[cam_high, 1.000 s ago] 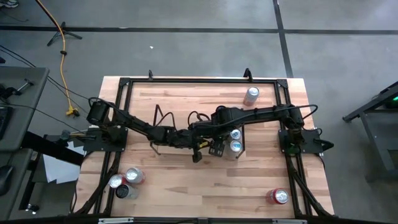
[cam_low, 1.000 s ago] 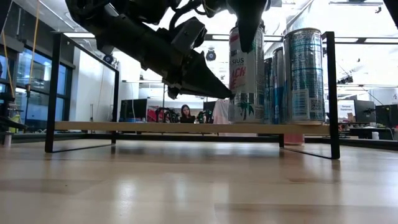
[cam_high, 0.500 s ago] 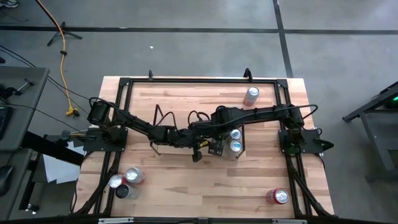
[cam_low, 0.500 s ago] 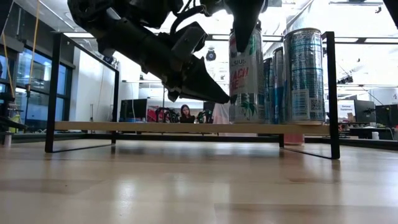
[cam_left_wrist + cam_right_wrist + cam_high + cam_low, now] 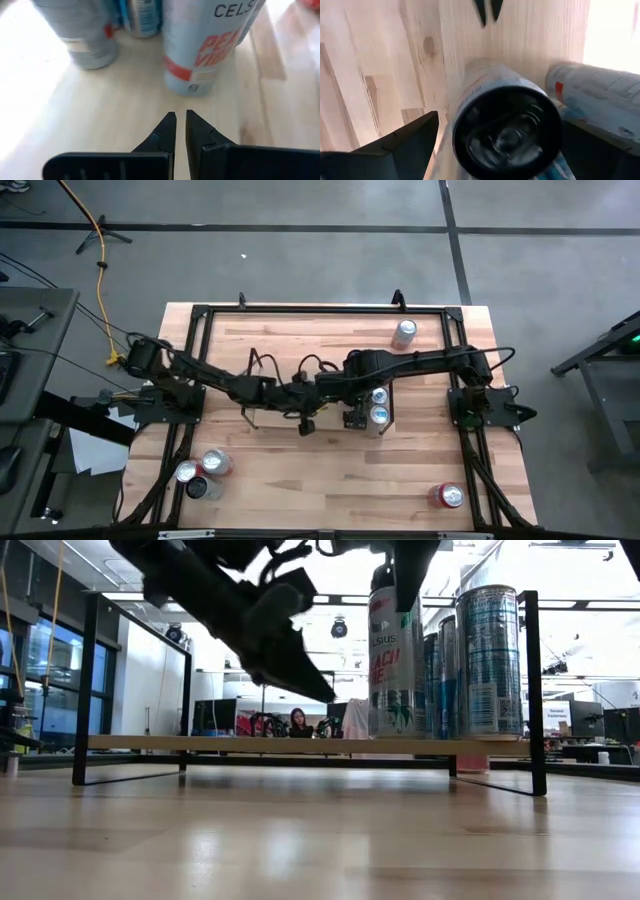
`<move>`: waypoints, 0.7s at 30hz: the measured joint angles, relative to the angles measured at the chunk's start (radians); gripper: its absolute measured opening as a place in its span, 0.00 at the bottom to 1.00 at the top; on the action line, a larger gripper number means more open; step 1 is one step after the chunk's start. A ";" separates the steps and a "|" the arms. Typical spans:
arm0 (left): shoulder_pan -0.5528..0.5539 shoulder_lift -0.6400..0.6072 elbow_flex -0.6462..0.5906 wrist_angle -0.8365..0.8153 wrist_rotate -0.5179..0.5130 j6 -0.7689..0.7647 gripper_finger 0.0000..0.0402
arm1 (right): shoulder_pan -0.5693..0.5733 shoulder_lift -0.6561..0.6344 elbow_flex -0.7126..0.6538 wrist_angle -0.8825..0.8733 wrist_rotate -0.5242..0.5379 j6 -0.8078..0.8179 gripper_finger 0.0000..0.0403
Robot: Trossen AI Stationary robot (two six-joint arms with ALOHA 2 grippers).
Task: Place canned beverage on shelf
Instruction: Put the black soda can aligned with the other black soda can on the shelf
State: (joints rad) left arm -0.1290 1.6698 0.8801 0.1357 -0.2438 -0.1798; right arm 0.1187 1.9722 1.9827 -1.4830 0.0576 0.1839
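Observation:
A white canned beverage with red lettering (image 5: 396,660) stands upright by its base on the light-wood shelf (image 5: 250,744), next to several other cans (image 5: 488,660) at the shelf's right end. My right gripper (image 5: 501,120) is open above it. Its fingers (image 5: 410,140) stand on either side of the can's top (image 5: 506,131), and a gap shows beside the visible finger. My left gripper (image 5: 180,116) is shut and empty over the shelf board. It points at the can (image 5: 210,45) from a short way off, and it also shows in the low view (image 5: 325,692).
In the high view a silver can (image 5: 404,332) stands at the table's far right. A red can (image 5: 446,496) stands at the near right, and three cans (image 5: 203,470) stand at the near left. The shelf's left half (image 5: 180,744) is bare. Black wire frames (image 5: 88,690) close both shelf ends.
My left gripper has drawn back from the white can's side, toward the table's left edge. It has stayed shut. My right gripper has risen slightly over the can's top. The can has stayed upright on the shelf.

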 joint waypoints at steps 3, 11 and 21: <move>0.000 -0.066 0.001 -0.082 -0.052 0.034 0.00 | -0.007 -0.021 0.001 -0.002 0.005 -0.054 0.92; 0.010 -0.298 0.000 -0.194 -0.151 0.100 0.00 | -0.051 -0.064 0.001 0.011 0.015 -0.127 0.92; -0.004 -0.639 0.000 -0.199 -0.154 0.118 0.00 | -0.104 -0.151 0.001 0.063 0.009 -0.249 0.92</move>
State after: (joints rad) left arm -0.1327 1.0306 0.8806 -0.0636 -0.3977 -0.0619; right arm 0.0149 1.8217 1.9839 -1.4200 0.0661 -0.0648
